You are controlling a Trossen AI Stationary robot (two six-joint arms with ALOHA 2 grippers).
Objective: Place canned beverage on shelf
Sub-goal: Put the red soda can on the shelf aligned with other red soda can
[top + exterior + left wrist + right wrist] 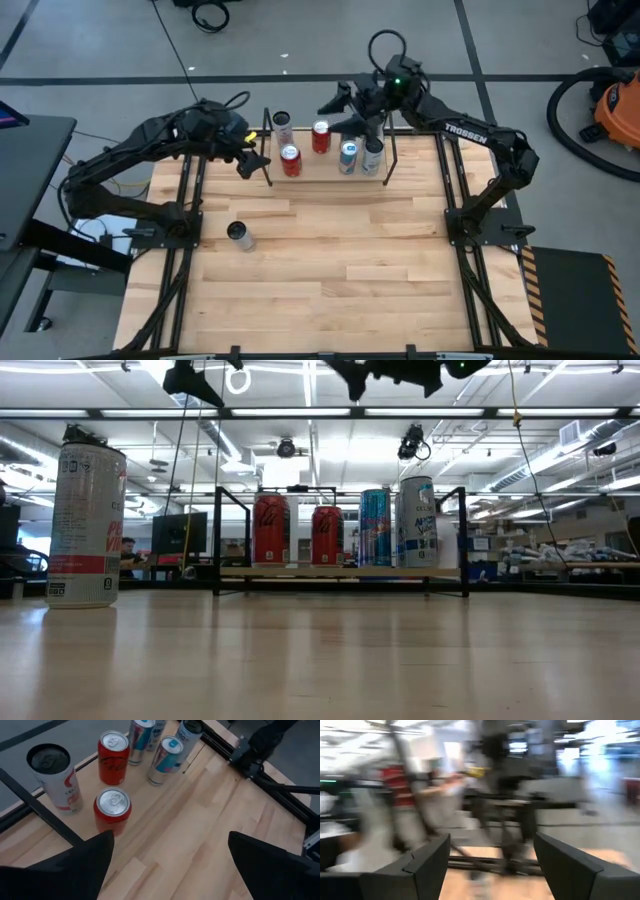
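Observation:
The shelf [325,178] stands at the table's far middle, a light-wood board in a black rod frame, and also shows in the low view [340,574]. Several cans stand upright on it: two red [290,160] [320,136], two blue-and-silver and three white ones [281,126]. A white can with a red band [240,236] [87,525] stands on its base on the table, near the left. My left gripper [254,158] [170,865] hangs open and empty above the shelf's left end. My right gripper [340,112] [492,865] is open and empty above the shelf's far side.
Black rails [185,250] [470,260] run along the table's left and right sides, with the arm bases on them. The wooden tabletop [340,270] spreads out in front of the shelf. A vacuum cleaner [610,105] stands on the floor to the far right.

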